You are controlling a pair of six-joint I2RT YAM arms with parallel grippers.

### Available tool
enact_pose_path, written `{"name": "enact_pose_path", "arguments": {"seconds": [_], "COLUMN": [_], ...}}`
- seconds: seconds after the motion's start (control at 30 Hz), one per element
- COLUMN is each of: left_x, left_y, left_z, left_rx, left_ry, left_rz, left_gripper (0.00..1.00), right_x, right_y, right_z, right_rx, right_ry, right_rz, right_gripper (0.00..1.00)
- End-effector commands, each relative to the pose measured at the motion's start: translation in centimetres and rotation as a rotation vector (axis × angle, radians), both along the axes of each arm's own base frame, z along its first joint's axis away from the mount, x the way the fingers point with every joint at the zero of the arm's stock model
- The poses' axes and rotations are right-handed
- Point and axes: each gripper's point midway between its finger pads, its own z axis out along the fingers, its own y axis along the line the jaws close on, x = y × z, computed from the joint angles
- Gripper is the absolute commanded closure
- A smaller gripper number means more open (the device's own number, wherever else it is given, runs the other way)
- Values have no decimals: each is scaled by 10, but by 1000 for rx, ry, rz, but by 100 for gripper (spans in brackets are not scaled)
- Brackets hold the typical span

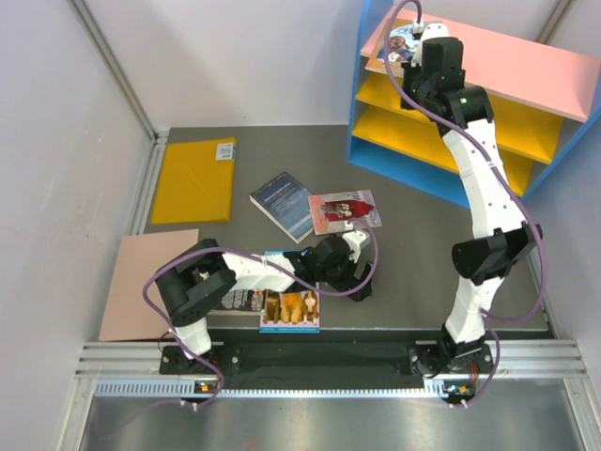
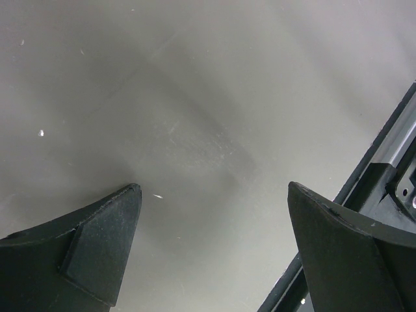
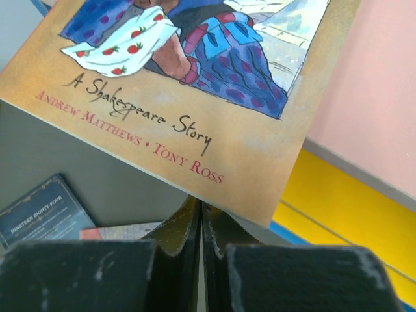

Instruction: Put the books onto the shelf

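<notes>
A tan book (image 1: 402, 42) with a blue figure (image 3: 260, 130) lies at the left corner of the shelf's (image 1: 554, 80) pink top and overhangs its edge. My right gripper (image 3: 201, 203) is shut, its tips hidden just under the book's near edge; the book is not between the jaws. On the table lie a navy book (image 1: 284, 204), a red-and-white book (image 1: 345, 210), a blue book with dogs (image 1: 291, 305) and a black one (image 1: 242, 299), partly under my left arm. My left gripper (image 1: 362, 287) stands open over bare table (image 2: 195, 117), holding nothing.
A yellow book with a white label lies at the back left and a pinkish-brown board (image 1: 148, 282) at the front left. The shelf's yellow inner boards (image 1: 526, 127) sit between blue sides (image 1: 358, 89). A metal rail (image 2: 390, 149) runs along the near edge.
</notes>
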Motion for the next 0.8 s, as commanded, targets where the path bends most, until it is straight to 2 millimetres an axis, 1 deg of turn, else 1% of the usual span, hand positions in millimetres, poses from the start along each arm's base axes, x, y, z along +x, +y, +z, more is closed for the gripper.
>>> {"name": "enact_pose_path", "arguments": {"seconds": [0.0, 0.2, 0.33, 0.43, 0.5, 0.7, 0.77], "left_x": [-9, -8, -8, -7, -7, -7, -7], "left_y": [10, 9, 9, 9, 9, 9, 9], "left_z": [-20, -21, -22, -22, -23, -23, -23], "left_rx": [79, 82, 86, 87, 89, 93, 93], "left_ry": [38, 39, 41, 39, 42, 41, 40], "left_rz": [-5, -5, -6, -3, -4, -4, -4], "left_gripper": [1, 1, 1, 1, 1, 1, 1], "right_x": [6, 13, 20, 27, 31, 39, 41], "right_y": [5, 8, 12, 19, 28, 46, 49], "right_z": [42, 48, 45, 39, 32, 32, 36], "right_rx": [12, 11, 14, 24, 33, 55, 62], "right_ry": [-138, -169, -173, -167, -158, -184, -203], "right_rz": [-1, 2, 9, 33, 66, 114, 120], "right_gripper": [100, 100, 100, 100, 100, 99, 98]}}
